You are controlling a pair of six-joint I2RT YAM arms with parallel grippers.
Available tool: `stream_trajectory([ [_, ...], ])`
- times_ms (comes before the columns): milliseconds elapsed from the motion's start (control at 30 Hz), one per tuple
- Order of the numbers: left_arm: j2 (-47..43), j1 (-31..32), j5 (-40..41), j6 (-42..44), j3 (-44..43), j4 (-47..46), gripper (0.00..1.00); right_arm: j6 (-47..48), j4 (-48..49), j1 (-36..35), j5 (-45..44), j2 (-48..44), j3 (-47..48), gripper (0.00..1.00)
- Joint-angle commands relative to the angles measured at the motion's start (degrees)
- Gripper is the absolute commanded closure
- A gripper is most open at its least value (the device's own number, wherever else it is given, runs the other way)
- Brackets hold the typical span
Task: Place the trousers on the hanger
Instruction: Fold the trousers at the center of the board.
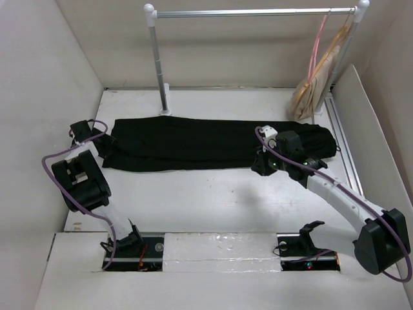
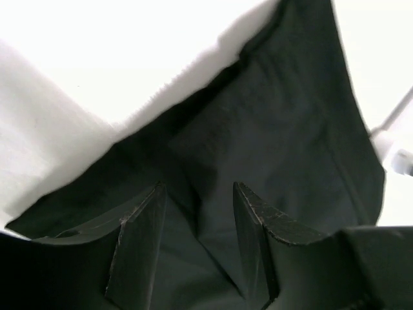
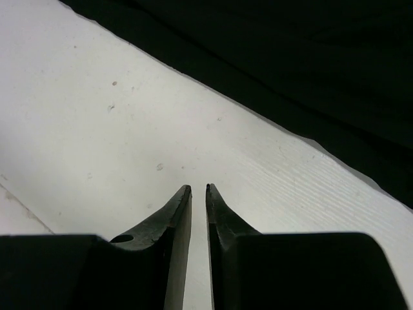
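Observation:
The black trousers [image 1: 193, 142] lie flat and lengthwise across the far half of the white table. My left gripper [image 1: 106, 145] is at their left end. In the left wrist view its jaws [image 2: 199, 187] stand apart right over the dark cloth [image 2: 271, 129], with a fold running between the fingers. My right gripper [image 1: 260, 166] is at the near edge of the trousers' right part. In the right wrist view it [image 3: 198, 187] is almost closed and empty over bare table, the cloth [image 3: 290, 51] just beyond. The pink hanger [image 1: 316, 48] hangs at the right end of the rail.
A metal rail [image 1: 251, 11] on a post [image 1: 158, 64] spans the back. A beige garment on a tan hanger hangs beside the pink one. White walls enclose the table on the left, back and right. A metal track [image 1: 342, 135] runs along the right side.

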State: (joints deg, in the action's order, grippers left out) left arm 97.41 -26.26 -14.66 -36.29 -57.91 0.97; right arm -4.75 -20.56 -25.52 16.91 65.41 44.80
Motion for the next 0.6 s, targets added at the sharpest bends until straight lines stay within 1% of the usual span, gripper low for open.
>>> stream_trajectory([
  [0, 2.69, 1.12, 2.26, -0.62, -4.04, -1.06, 0.59, 0.1, -1.24, -0.76, -1.87, -1.68, 0.55, 0.79],
  [100, 3.58, 1.65, 3.23, -0.88, -5.72, 0.0, 0.6, 0.1, -2.21, -0.76, -2.05, -2.21, 0.64, 0.78],
  [200, 4.98, 2.18, 2.44, -1.32, -7.83, -0.44, 0.65, -0.87, -2.12, -1.54, -2.14, -2.74, -0.4, 0.78],
  [300, 5.51, 2.18, 2.35, -1.24, -9.15, -0.36, 0.78, -2.45, -1.86, -3.13, -2.4, -3.09, -1.46, 0.78],
  [333, 5.34, 2.18, 2.35, -1.06, -9.41, -0.27, 0.89, -2.71, -1.86, -3.83, -2.58, -3.27, -1.64, 0.78],
  [367, 4.99, 2.18, 2.52, -0.71, -9.76, 0.86, 0.96, -3.06, -1.94, -3.84, -2.93, -3.44, -1.73, 0.78],
  [400, 4.47, 2.18, 3.4, -0.53, -10.03, 1.74, 1.0, -3.07, -1.94, -3.84, -3.45, -3.79, -1.73, 0.78],
  [467, 1.76, 2.18, 3.49, 0.43, -9.86, 3.59, 1.0, -2.28, -2.38, -3.05, -4.16, -3.97, -1.55, 0.78],
  [533, -0.54, 2.18, 5.33, 0.87, -10.2, 6.13, 1.0, -1.32, -2.65, -1.74, -3.55, -4.15, -1.03, 0.77],
  [567, -3.42, 2.18, 5.77, 1.22, -10.21, 7.97, 1.0, -0.01, -3.08, -1.03, -3.11, -4.15, -0.85, 0.77],
])
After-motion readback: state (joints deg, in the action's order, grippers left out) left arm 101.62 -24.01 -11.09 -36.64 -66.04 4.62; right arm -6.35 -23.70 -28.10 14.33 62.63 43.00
